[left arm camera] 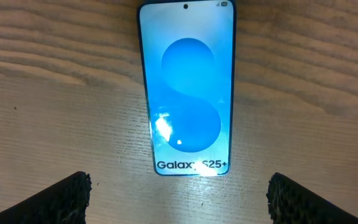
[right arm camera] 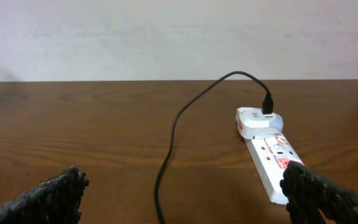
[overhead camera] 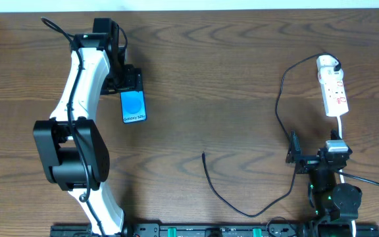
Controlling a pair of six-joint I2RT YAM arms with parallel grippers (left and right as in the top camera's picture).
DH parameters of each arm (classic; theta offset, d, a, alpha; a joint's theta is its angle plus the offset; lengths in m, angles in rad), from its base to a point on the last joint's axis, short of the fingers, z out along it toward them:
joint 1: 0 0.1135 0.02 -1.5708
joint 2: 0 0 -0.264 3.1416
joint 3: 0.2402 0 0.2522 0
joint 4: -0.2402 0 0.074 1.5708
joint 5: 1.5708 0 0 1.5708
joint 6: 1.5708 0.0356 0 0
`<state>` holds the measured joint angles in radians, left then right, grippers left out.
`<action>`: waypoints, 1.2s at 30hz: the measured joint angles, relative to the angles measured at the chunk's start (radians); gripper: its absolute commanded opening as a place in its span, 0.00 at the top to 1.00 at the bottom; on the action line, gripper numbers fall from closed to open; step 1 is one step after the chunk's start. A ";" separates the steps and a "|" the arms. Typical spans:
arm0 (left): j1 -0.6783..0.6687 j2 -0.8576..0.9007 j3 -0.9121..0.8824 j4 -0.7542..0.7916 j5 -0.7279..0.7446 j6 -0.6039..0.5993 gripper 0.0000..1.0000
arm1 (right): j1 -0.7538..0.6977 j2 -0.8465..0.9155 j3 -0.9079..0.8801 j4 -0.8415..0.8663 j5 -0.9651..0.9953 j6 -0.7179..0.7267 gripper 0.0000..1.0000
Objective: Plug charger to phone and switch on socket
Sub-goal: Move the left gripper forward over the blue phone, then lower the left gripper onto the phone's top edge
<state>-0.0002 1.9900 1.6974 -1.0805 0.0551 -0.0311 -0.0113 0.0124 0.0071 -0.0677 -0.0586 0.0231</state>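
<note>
I see phone [overhead camera: 133, 106] flat, screen up & lit blue, on my left; charger [right arm camera: 173, 127] adapter sits in white socket [overhead camera: 334, 92] at right, plug tip loose mid-table.

Robotics lab bench: white arm [overhead camera: 77, 99] and black arm [overhead camera: 331, 191] on a dark wooden table [overhead camera: 242, 79], plain pale wall [right arm camera: 135, 37] behind.

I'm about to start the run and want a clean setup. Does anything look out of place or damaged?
Nothing looks damaged or spilled. The charger is seated in the socket, which lies slightly askew, but its plug tip lies loose, well apart from the phone.
</note>
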 measured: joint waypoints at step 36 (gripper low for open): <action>0.000 0.135 0.000 0.111 0.011 -0.029 0.00 | 0.000 0.000 0.000 0.000 0.000 0.000 0.01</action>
<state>-0.0002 2.1254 1.6970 -0.9691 0.0658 -0.0605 -0.0113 0.0124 0.0071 -0.0677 -0.0586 0.0235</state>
